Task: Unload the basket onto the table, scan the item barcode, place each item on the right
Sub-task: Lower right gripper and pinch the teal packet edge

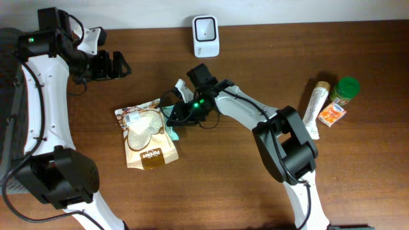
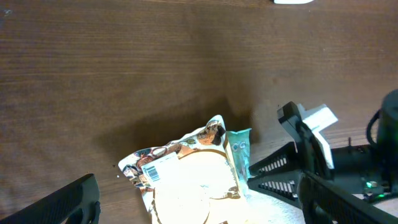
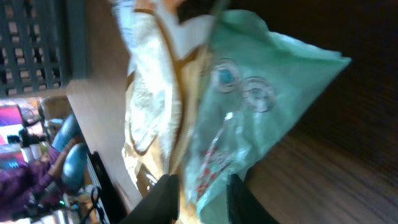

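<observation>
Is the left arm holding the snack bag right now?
No, the left jaws stand open and empty, well apart from the snack bag, which lies on the table.

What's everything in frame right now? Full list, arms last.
scanner: 1, white, far edge of the table, centre
snack pouch: 1, tan and brown with a white barcode label, flat, left of centre
teal packet: 1, teal, against the pouch's right edge
tube: 1, white with tan cap, lying at the right
jar: 1, green lid, right of the tube
small packet: 1, orange, beside the tube
crate: 1, grey lattice, past the table's left edge
table: 1, dark brown wood
left hand: 1, black, open, empty, far left
right hand: 1, fingers either side of the teal packet's edge, grip unclear
</observation>
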Controlling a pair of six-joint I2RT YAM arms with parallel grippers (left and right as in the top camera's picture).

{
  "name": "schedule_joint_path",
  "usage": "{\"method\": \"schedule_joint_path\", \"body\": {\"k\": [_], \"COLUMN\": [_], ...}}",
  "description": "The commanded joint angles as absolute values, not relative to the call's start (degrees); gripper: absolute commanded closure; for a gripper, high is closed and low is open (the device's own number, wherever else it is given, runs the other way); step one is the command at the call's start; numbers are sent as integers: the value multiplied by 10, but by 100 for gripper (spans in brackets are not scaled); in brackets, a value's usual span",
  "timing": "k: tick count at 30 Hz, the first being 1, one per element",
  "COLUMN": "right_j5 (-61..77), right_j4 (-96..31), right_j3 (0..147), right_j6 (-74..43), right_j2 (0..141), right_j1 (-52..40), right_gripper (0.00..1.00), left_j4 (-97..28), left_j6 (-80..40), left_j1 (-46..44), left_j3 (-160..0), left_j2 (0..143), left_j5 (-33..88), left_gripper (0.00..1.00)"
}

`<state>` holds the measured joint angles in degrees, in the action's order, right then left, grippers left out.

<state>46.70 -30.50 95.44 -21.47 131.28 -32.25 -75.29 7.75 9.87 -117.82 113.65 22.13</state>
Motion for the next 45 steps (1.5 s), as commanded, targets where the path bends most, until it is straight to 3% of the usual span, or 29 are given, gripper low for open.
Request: {"method": "schedule_joint_path", "body": {"k": [1, 9, 15, 22, 25, 33, 41, 45], "right_j5": [476, 481, 472, 475, 507, 623, 589, 577], "right_j4": [-291, -265, -201, -172, -166, -177, -185, -146], "right_j3": [957, 957, 957, 957, 957, 957, 957, 957], "right_j6": [-250, -260, -314, -332, -300, -237, -233, -291], "right_j2": [1336, 1345, 1368, 1392, 1392, 1380, 1382, 1393], "right_j1": [-320, -322, -346, -356, -348, -278, -298, -314], "right_gripper": [64, 55, 56, 73, 75, 58, 58, 58], "left_j4": [-753, -753, -753, -755, -755, -753, -753, -756], "left_j6": [83, 83, 83, 83, 83, 83, 83, 83], "left_j1": [98, 98, 98, 98, 98, 98, 98, 98], "left_j3": [-1182, -1182, -1182, -1182, -1182, -1182, -1182, -1182], "left_j2": [1136, 1136, 1136, 1136, 1136, 1136, 1136, 1136], "left_j5": [229, 229, 229, 229, 229, 227, 228, 228], "left_gripper": [1, 1, 1, 1, 1, 1, 1, 1]}}
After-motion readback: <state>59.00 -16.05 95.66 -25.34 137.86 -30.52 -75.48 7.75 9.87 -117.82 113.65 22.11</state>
